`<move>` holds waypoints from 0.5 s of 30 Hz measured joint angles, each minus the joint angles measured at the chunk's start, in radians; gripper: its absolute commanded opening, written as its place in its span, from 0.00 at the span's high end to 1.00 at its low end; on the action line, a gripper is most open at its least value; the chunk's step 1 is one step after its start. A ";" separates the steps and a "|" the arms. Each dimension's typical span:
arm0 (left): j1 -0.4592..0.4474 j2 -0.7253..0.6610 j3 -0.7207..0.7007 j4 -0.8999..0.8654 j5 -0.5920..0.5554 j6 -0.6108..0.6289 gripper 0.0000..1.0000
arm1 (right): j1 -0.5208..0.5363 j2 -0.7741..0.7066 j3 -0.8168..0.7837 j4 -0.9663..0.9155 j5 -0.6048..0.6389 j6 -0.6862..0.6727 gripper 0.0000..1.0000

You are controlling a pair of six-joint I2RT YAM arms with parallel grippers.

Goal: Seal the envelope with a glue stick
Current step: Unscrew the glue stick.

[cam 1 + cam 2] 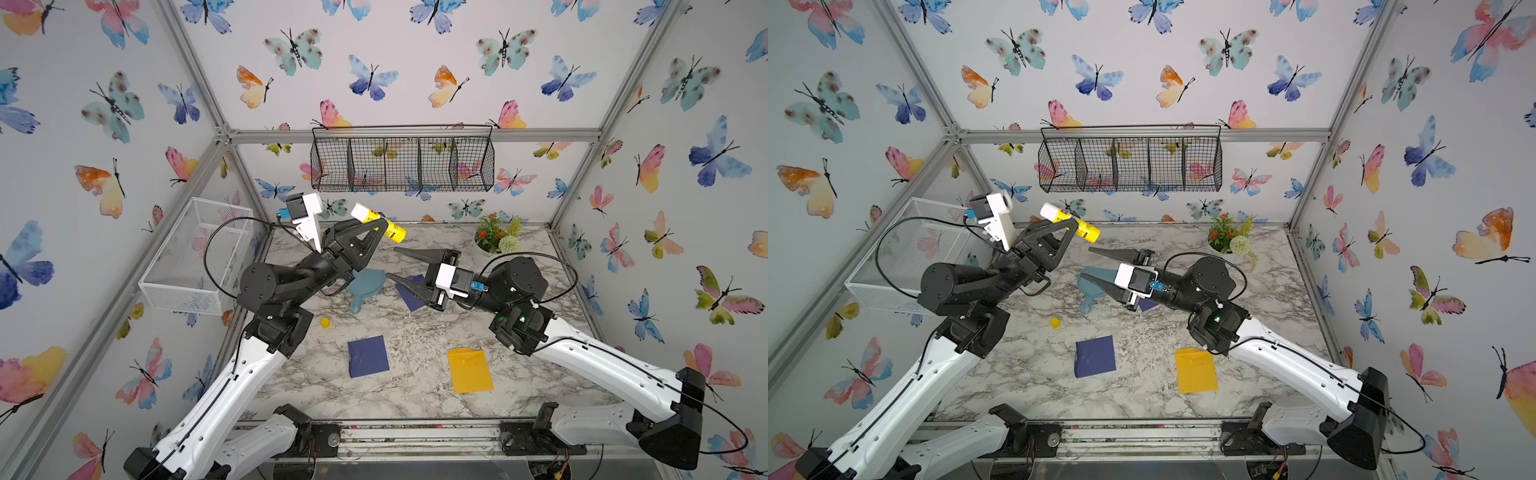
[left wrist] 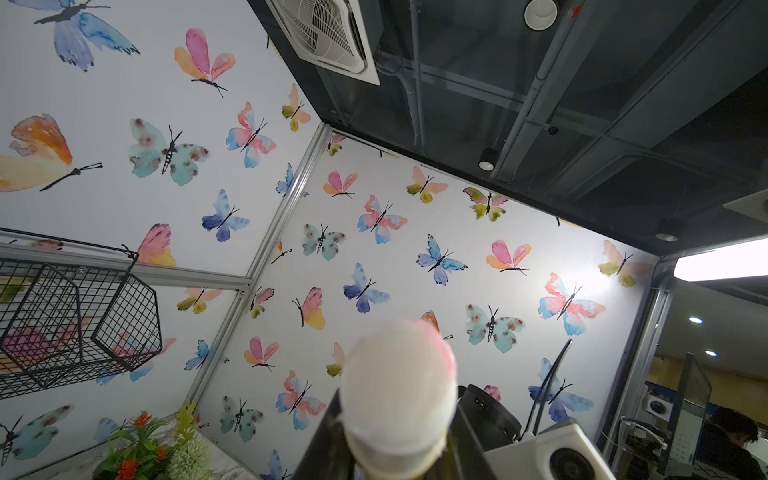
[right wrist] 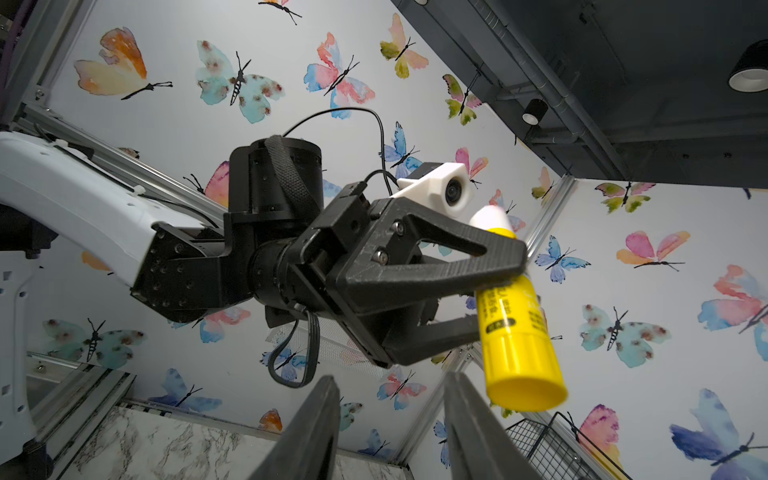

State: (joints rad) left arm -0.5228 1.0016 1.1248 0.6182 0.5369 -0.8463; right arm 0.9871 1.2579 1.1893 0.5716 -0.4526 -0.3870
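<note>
The black left gripper (image 1: 380,224) is raised above the back of the marble-patterned worktop (image 1: 415,399), just left of centre. Its jaws are clamped across the printed label band of the small bright yellow cylindrical glue stick (image 1: 395,232). The glue stick is off the worktop and tilted: in both top views (image 1: 1086,230) its yellow base points toward the right gripper and its bare white glue tip points up toward the back wall. The left wrist view shows that rounded white tip (image 2: 399,395) close up and blurred. A small round yellow cap (image 1: 325,322) lies alone near the left edge of the worktop. The black right gripper (image 1: 392,262) hangs over the middle of the worktop, facing the glue stick, its two pointed fingers (image 3: 311,432) spread apart with nothing between them. In the right wrist view the stick's base is just beside one finger, but whether they touch cannot be told. A flat square navy blue envelope (image 1: 368,356) lies toward the front edge, left of centre. A flat orange-yellow envelope (image 1: 469,371) lies apart from it toward the front right. A small potted plant (image 1: 496,237) with green leaves and orange flowers stands at the far right corner.
</note>
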 measured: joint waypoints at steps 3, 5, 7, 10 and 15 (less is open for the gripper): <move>0.000 -0.010 0.011 -0.007 0.000 0.000 1.00 | 0.000 -0.002 -0.005 0.051 0.000 0.000 0.54; 0.000 -0.019 0.013 -0.018 0.000 0.001 1.00 | 0.000 -0.005 -0.007 0.082 -0.002 -0.003 0.54; 0.000 -0.029 0.020 -0.038 0.000 0.006 1.00 | 0.000 -0.006 -0.006 0.115 -0.003 -0.007 0.54; 0.000 -0.035 0.030 -0.049 0.000 0.013 1.00 | 0.000 -0.004 0.001 0.137 -0.003 -0.022 0.54; 0.000 -0.037 0.042 -0.056 0.001 0.016 1.00 | 0.000 0.026 0.060 0.148 0.011 -0.050 0.53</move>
State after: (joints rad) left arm -0.5228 0.9642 1.1667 0.5621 0.5377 -0.8303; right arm 0.9871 1.2839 1.2488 0.7200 -0.4412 -0.4374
